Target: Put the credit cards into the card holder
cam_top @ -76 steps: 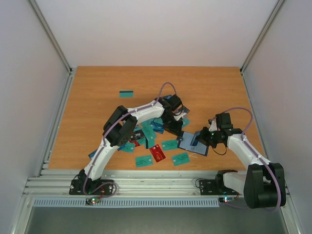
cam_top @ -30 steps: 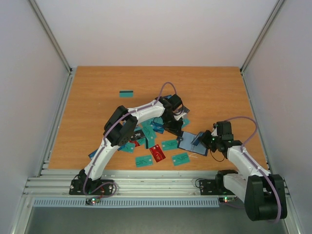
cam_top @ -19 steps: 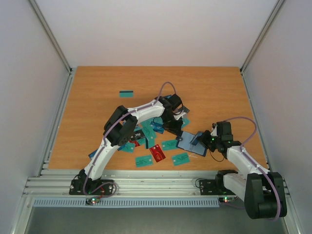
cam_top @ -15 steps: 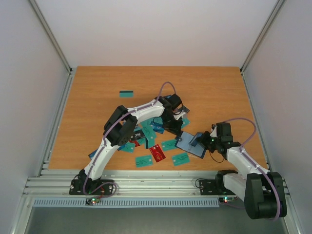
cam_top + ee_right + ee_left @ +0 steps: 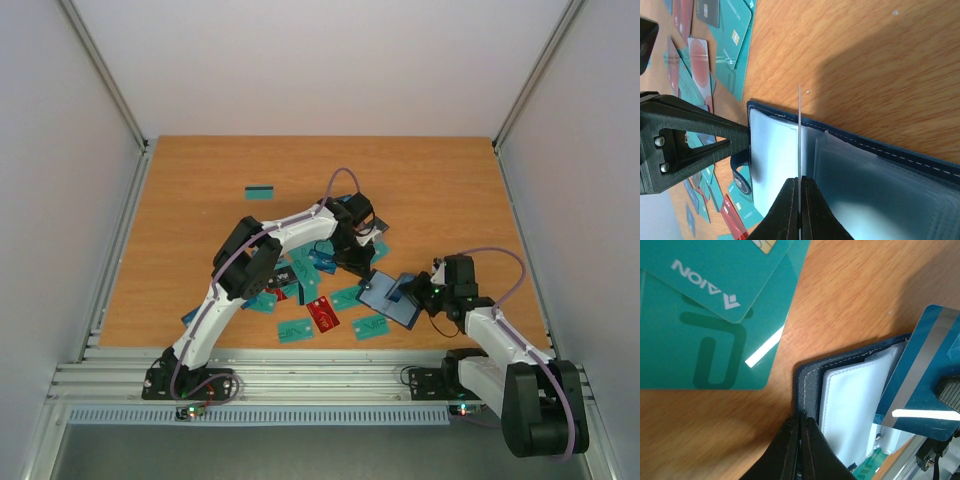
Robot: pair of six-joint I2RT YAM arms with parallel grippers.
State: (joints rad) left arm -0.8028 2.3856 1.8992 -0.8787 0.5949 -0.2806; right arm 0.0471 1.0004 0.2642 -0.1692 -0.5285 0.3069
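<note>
left gripper (image 5: 800, 426) clamps stitched navy card holder (image 5: 809, 382); right gripper (image 5: 800, 184) pinches thin blue card (image 5: 922, 375) over clear sleeves (image 5: 845, 405); teal cards (image 5: 700, 345) beside

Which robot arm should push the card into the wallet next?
Right. The right gripper holds a blue card over the open card holder; the left gripper is clamped on its cover.
</note>
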